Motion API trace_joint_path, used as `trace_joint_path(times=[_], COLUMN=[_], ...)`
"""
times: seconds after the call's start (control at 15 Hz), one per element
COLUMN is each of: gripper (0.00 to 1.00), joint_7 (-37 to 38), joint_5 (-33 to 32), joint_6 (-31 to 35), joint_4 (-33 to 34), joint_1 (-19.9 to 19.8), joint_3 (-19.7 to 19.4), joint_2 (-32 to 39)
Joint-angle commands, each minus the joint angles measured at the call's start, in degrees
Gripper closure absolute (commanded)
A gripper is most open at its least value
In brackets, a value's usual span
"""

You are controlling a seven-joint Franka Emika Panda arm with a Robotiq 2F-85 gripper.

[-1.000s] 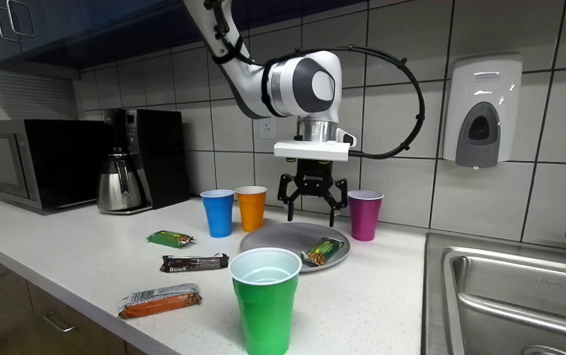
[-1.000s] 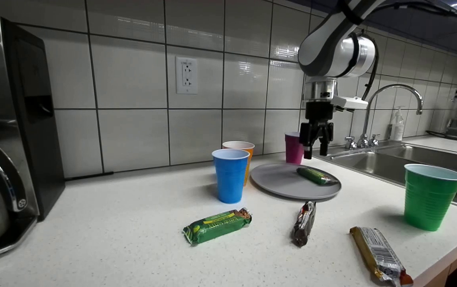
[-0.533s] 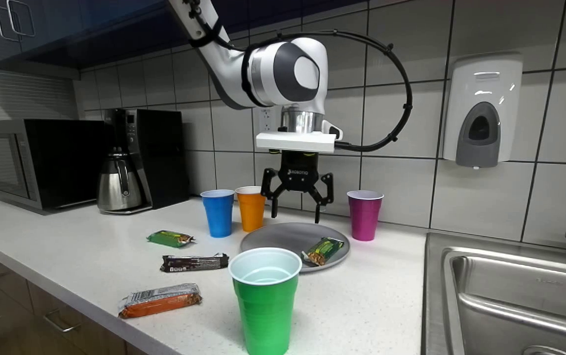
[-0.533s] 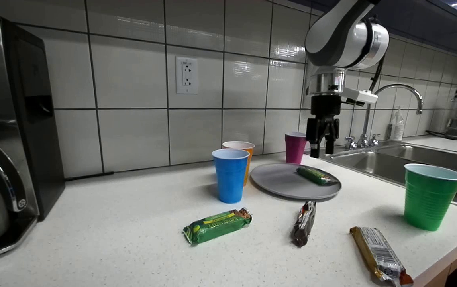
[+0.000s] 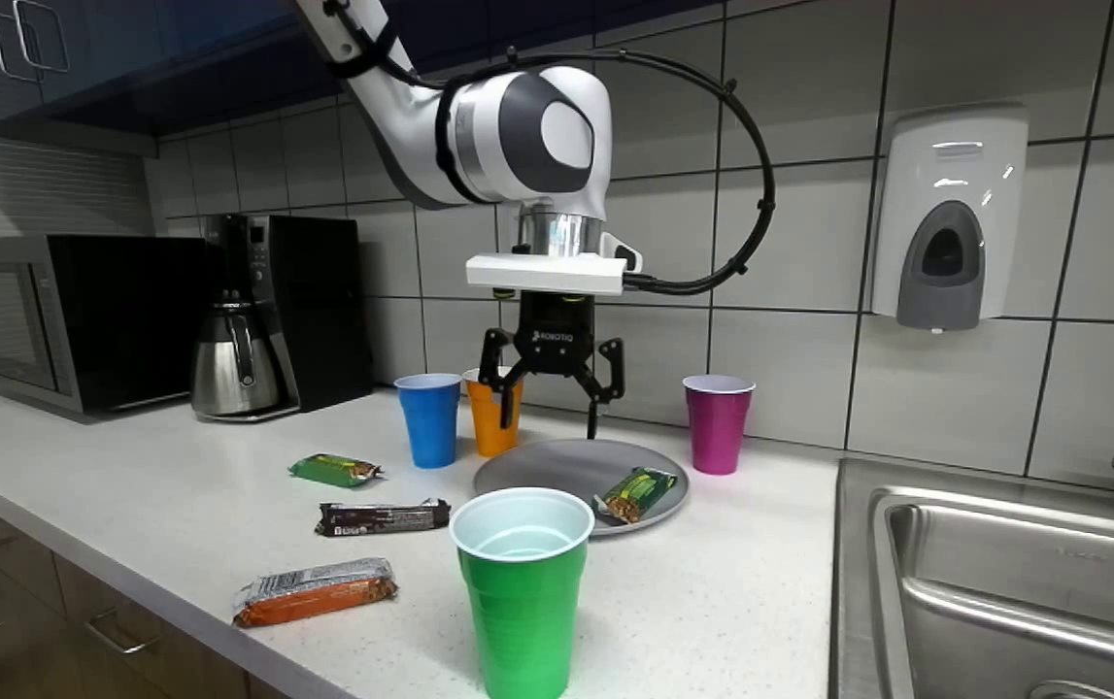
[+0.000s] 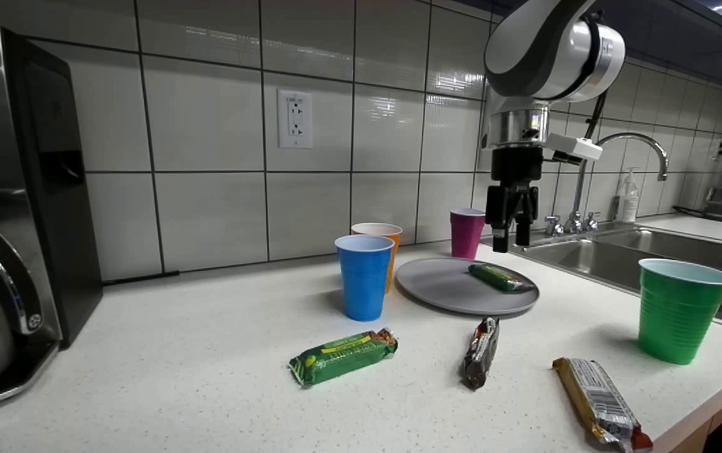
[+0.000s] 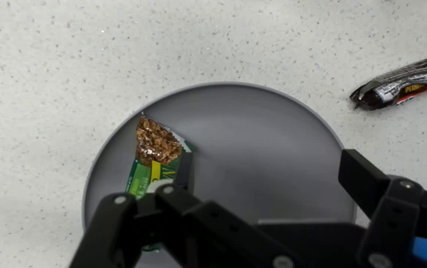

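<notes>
This is a kitchen, as shown by the microwave (image 5: 90, 320) and coffee maker (image 5: 319, 311) at far left, the stainless-steel sink (image 5: 1023, 553) at right, the tiled backsplash (image 5: 809, 243) along the countertop's (image 5: 712, 602) far side and the wall cabinets (image 5: 105, 49) overhead.

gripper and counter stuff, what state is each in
Gripper, open, holding nothing
Gray plate, lying flat
Plated green bar, wrapped, lying
Loose green bar, wrapped, lying
Brown bar, wrapped, lying
Orange bar, wrapped, lying
Blue cup, upright
Orange cup, upright
Magenta cup, upright
Green cup, upright
Microwave, shut
Carafe, upright
</notes>
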Motion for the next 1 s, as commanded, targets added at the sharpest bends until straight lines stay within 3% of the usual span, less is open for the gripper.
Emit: trace_joint_path(times=[0.0,0.93], gripper=[0.00,0.00], joint_7=[4.93,26.15], joint_5=[0.55,-0.23], joint_6=[1.64,3.70], joint_4=[-2.46,-5.69], joint_1=[1.72,6.80], joint_3=[0.39,-0.03], joint_2=[-2.20,-4.31])
